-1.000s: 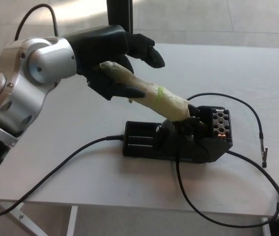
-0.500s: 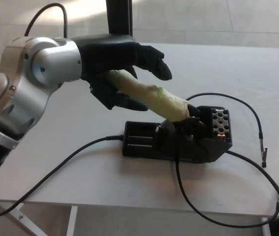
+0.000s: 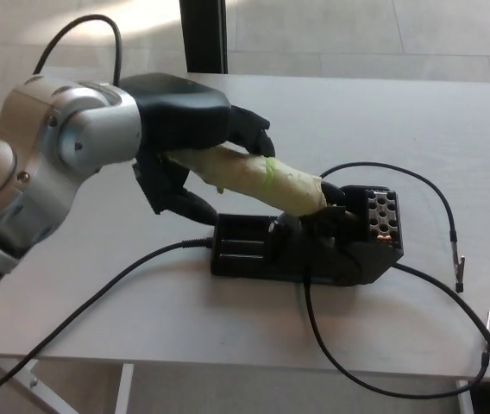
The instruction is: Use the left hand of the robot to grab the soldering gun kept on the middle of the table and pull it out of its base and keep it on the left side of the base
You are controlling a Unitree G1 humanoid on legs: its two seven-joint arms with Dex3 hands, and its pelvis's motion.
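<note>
Fingers: black fingers (image 3: pixel 249 134) curl over the top of the gun's handle; the thumb (image 3: pixel 180 200) comes up from below, with a gap between it and the handle.
Left hand: the left hand (image 3: pixel 189 142) is half open around the rear end of the gun, over the table's middle, left of the base.
Left arm: a silver, rounded forearm (image 3: pixel 51 168) enters from the picture's left edge and runs to the black hand.
Right hand: none shows.
Gun: the gun (image 3: pixel 254 177) has a pale, tape-wrapped handle with a thin green band; it slopes down to the right, and its front end meets the holder on the base, so it is not out of it.
Base: the base (image 3: pixel 314 246) is a black block lying on the table, with a perforated metal face at its right end and a flat tray part at its left.
Cables: one black cable (image 3: pixel 98 297) leaves the left of the base and hangs off the front edge; another (image 3: pixel 435 198) loops away to the right.
Table: the table (image 3: pixel 452 112) is pale and flat; the base stands near its middle.
</note>
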